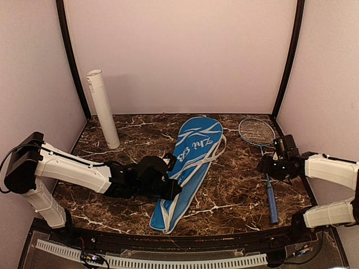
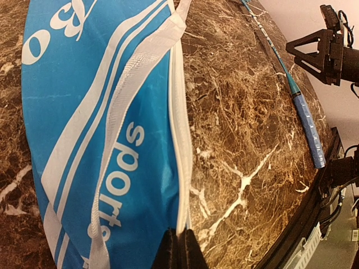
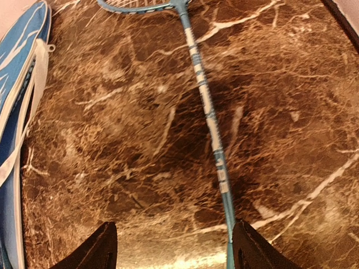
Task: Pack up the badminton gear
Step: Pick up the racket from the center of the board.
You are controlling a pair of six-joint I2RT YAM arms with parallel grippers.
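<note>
**Pinching the cover on the left, straddling the racket on the right**

The left fingers (image 2: 179,252) are pressed tight together low on the blue cover (image 1: 190,162). The white trim along its edge runs straight into their tips, so they look to have that trim nipped. The cover lies flat in the middle of the surface (image 1: 235,190), slanting from near left to far right, lettering up. Its white strap (image 1: 217,150) loops out on the racket side. From above, the left arm's dark wrist sits over the cover's near-left edge and hides part of it.

Over on the right, the right fingers (image 1: 265,166) stand wide apart with nothing in them, hanging over the racket (image 1: 257,132). Its thin shaft lies on the marble between the two tips, much closer to one than the other. Whether it touches that tip is hard to call. The strung head points to the back wall and the blue handle (image 1: 272,206) to the near edge. Racket and cover lie apart. Far back left, the white tube (image 1: 104,109) stands tilted near the corner, well apart from both arms.
</note>
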